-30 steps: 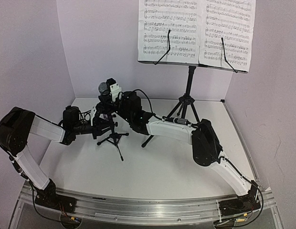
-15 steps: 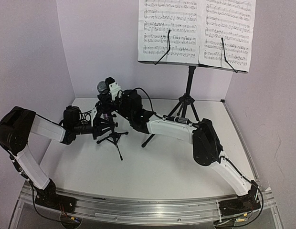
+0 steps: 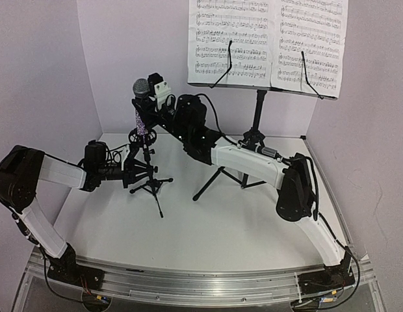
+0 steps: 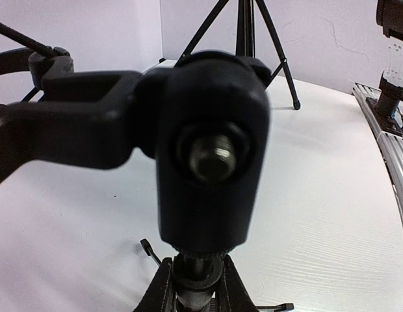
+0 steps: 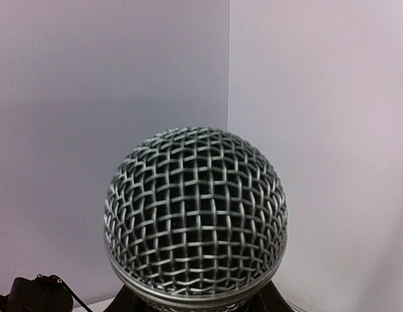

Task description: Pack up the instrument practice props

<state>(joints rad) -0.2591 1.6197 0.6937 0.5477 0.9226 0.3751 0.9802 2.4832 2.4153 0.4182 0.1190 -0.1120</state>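
The glittery purple microphone [image 3: 140,117] with a grey mesh head stands upright in my right gripper [image 3: 147,105], which is shut on its body high above the table. Its lower end sits at the clip ring of the small black mic stand [image 3: 149,183]. The mesh head [image 5: 196,214] fills the right wrist view, with my right gripper [image 5: 196,305] closed just below it. My left gripper [image 3: 138,170] is shut on the mic stand's stem [image 4: 196,276], below its black clip joint [image 4: 211,149]. White sheet-music pages [image 3: 266,42] rest on the tall black music stand [image 3: 257,123] at the back.
The music stand's tripod legs [image 3: 218,179] spread on the table under my right arm; they also show in the left wrist view [image 4: 244,23]. Walls close in at the left, back and right. The right arm's base [image 4: 391,58] stands at the metal rail.
My right gripper has risen with the microphone, its lower end still at the mic stand's clip. The left gripper has kept its hold on the stand's stem.
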